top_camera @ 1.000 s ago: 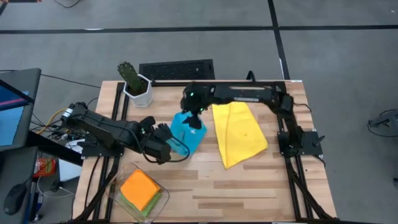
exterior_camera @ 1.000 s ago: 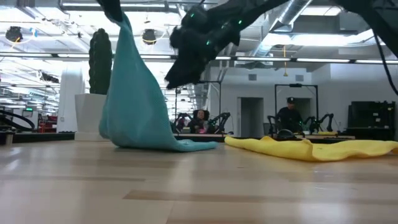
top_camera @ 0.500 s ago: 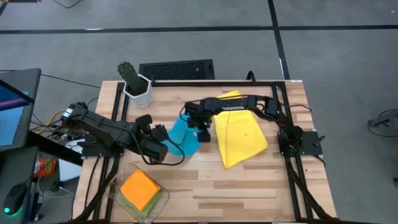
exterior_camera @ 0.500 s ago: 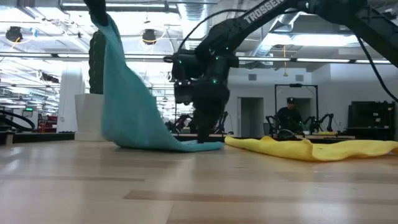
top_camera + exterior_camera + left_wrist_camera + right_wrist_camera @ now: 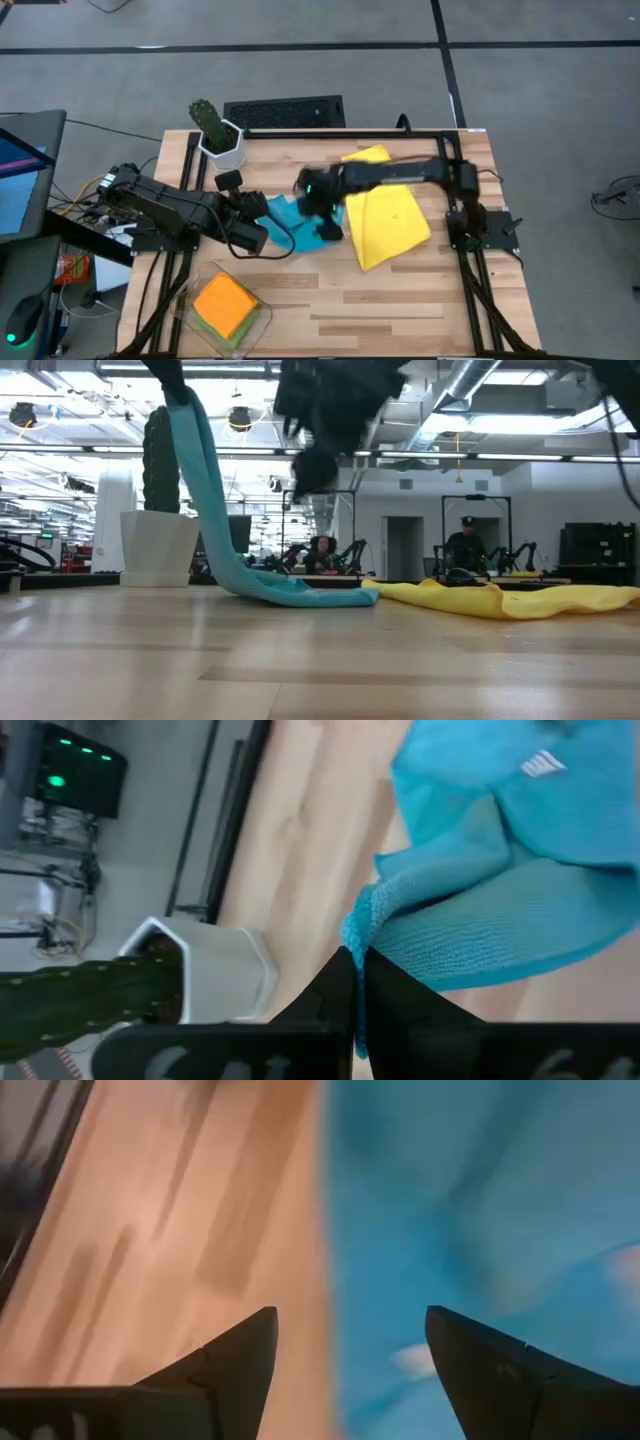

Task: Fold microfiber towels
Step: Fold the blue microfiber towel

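Note:
The light blue towel (image 5: 300,222) hangs from my left gripper (image 5: 258,208), which is shut on it high above the table's left middle. In the low view the towel (image 5: 215,510) slopes down, and its lower end (image 5: 320,596) lies on the table. My right gripper (image 5: 312,465) is open and empty, hovering above that lower end; its wrist view shows the towel (image 5: 480,1230) below it. The yellow towel (image 5: 385,215) lies flat to the right. The orange towel (image 5: 225,303) lies folded in a clear bin on a green one. My left gripper pinches the light blue towel's upper edge (image 5: 352,932) between its two shut fingers, where the cloth bunches into a fold. The towel hangs below the fingers in a long slope, and its far lower end rests on the table.
A cactus in a white pot (image 5: 218,135) stands at the far left corner, close behind the left arm. A dark grille-like object (image 5: 285,112) lies beyond the far edge. The clear bin (image 5: 200,318) sits at the near left. Bare wood shows along the near right.
My right gripper came down onto the blue towel's lower end, then rose again and shifted toward the near edge. My left gripper went toward the table's far edge with the towel's top. The towel is now drawn out longer, and its lower end lies farther right.

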